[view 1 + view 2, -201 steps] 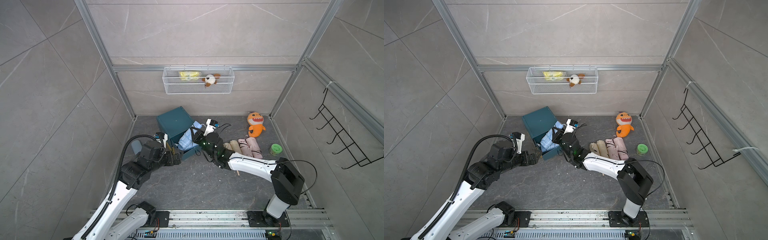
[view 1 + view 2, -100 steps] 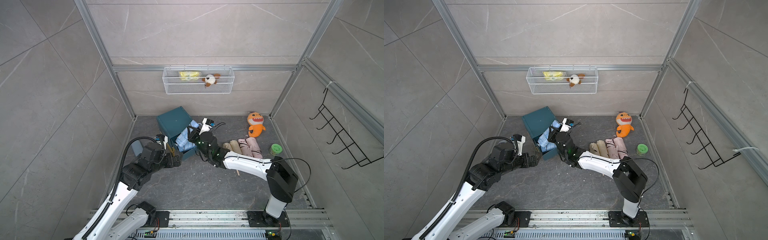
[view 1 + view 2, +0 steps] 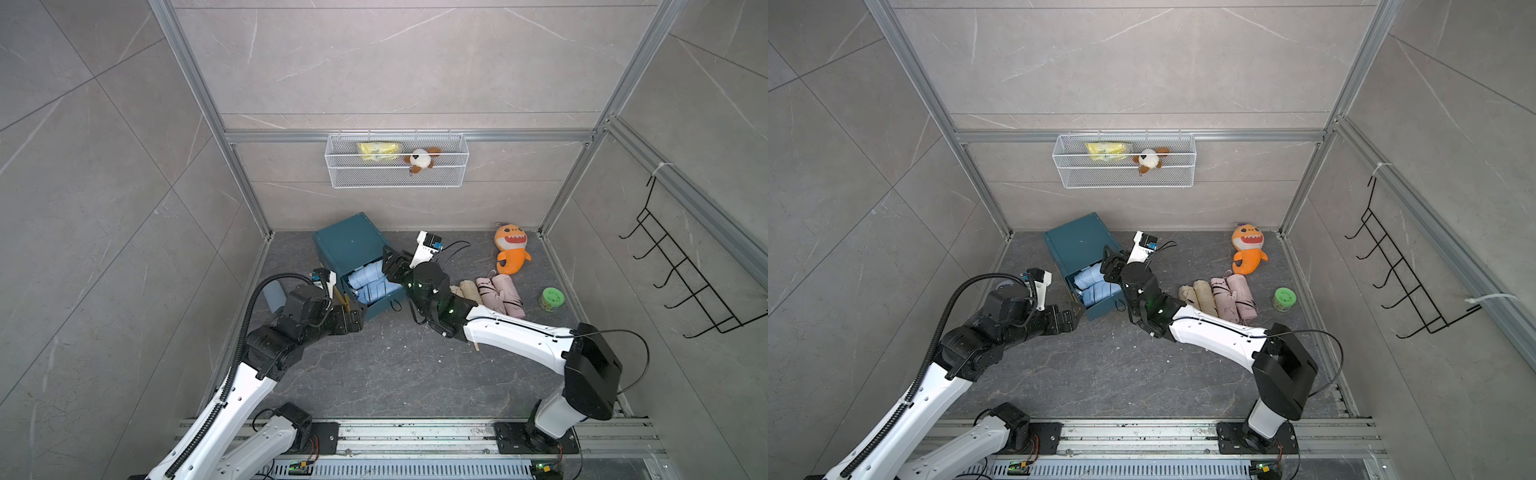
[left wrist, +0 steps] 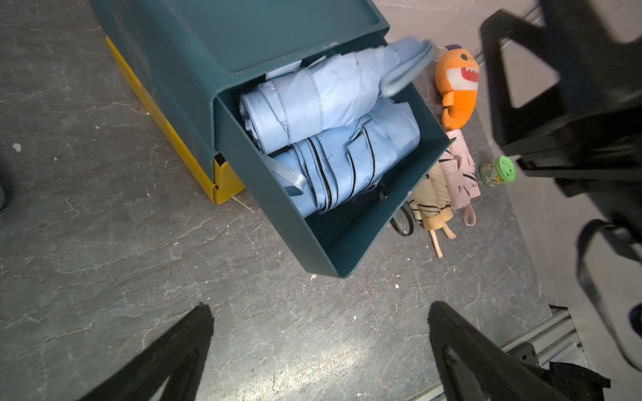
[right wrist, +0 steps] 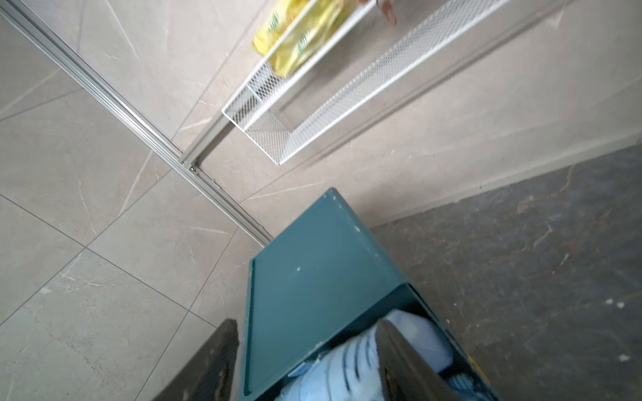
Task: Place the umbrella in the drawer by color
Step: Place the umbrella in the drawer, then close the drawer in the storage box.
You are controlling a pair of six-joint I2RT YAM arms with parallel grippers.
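1. The plain blue umbrella (image 4: 312, 100) and the black-trimmed blue umbrella (image 4: 347, 166) lie side by side inside the pulled-out teal drawer (image 4: 347, 257). The plain one's end pokes over the drawer's rim.
2. The right gripper (image 5: 305, 326) hovers just above the drawer, its fingers (image 5: 403, 364) spread apart and clasping nothing.
3. The left gripper (image 4: 319, 307) hangs in front of the drawer, clear of it, with its fingers (image 4: 166, 354) wide and empty.
4. A yellow drawer (image 4: 222, 177) shows beneath the teal drawer.
5. Beside the drawer, on the tabletop (image 3: 395, 365), lie the beige umbrellas (image 3: 467, 289), then the pink umbrellas (image 3: 498, 297). A green jar (image 3: 551, 298) and an orange plush (image 3: 511, 249) are farther from it.
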